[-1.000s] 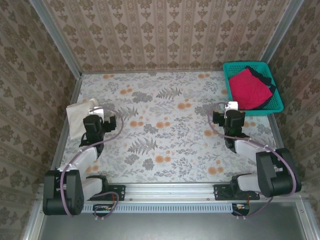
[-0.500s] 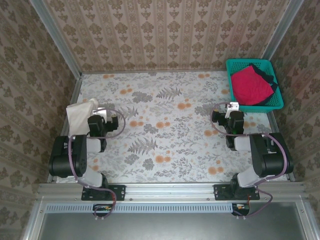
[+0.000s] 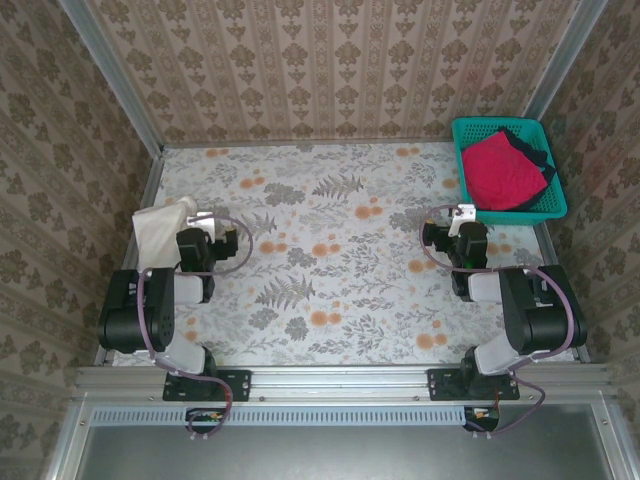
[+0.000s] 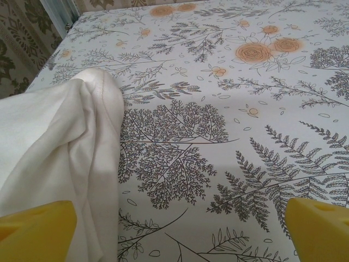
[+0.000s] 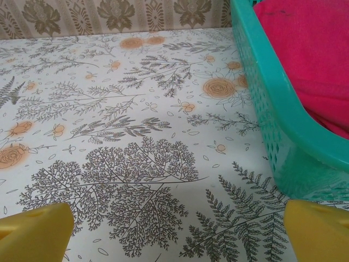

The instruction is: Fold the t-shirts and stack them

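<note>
A cream-white t-shirt [image 3: 155,235] lies folded at the table's left edge; in the left wrist view its rounded fold [image 4: 60,147] fills the left side. My left gripper [image 3: 199,230] [image 4: 180,234] stands open just right of it. The left yellow fingertip [image 4: 38,229] is over the cloth's edge, and bare table lies between the fingers. A crimson-red t-shirt [image 3: 503,172] [image 5: 311,60] lies bunched in the teal basket [image 3: 553,207], with a dark t-shirt [image 3: 532,152] showing behind it. My right gripper [image 3: 464,222] [image 5: 174,234] is open over bare table, left of the basket's near corner.
The basket wall [image 5: 272,93] rises close on the right in the right wrist view. Patterned walls enclose the table on three sides. A metal rail [image 3: 340,378] runs along the near edge, by the arm bases. Floral tabletop [image 3: 330,230] lies between the two arms.
Both arms have come down a little since a second ago. The basket and red shirt sit slightly farther back. Little has moved in the last half second.
</note>
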Controlling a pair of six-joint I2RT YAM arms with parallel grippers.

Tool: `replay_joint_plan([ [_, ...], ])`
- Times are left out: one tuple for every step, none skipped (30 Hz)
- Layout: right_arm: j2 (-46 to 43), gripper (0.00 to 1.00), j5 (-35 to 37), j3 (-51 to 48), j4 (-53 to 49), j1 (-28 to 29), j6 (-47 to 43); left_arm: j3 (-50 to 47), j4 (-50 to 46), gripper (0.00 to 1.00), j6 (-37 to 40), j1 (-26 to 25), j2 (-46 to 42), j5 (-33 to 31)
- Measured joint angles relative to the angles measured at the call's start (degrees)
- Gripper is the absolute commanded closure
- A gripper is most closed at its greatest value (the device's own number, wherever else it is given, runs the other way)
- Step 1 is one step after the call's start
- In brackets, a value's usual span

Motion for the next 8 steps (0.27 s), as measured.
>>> replay_joint_plan([
  [0.0,0.0,0.0,0.0,0.0,0.0,0.0,0.0,0.0,0.0,0.0,0.0,0.0,0.0],
  [0.0,0.0,0.0,0.0,0.0,0.0,0.0,0.0,0.0,0.0,0.0,0.0,0.0,0.0],
  [0.0,0.0,0.0,0.0,0.0,0.0,0.0,0.0,0.0,0.0,0.0,0.0,0.0,0.0],
  [0.0,0.0,0.0,0.0,0.0,0.0,0.0,0.0,0.0,0.0,0.0,0.0,0.0,0.0],
  [0.0,0.0,0.0,0.0,0.0,0.0,0.0,0.0,0.0,0.0,0.0,0.0,0.0,0.2],
  [0.0,0.0,0.0,0.0,0.0,0.0,0.0,0.1,0.0,0.0,0.1,0.1,0.0,0.4],
  [0.0,0.0,0.0,0.0,0.0,0.0,0.0,0.1,0.0,0.0,0.2,0.1,0.0,0.8],
  [0.0,0.0,0.0,0.0,0.0,0.0,0.0,0.1,0.0,0.0,0.2,0.1,0.0,1.1],
])
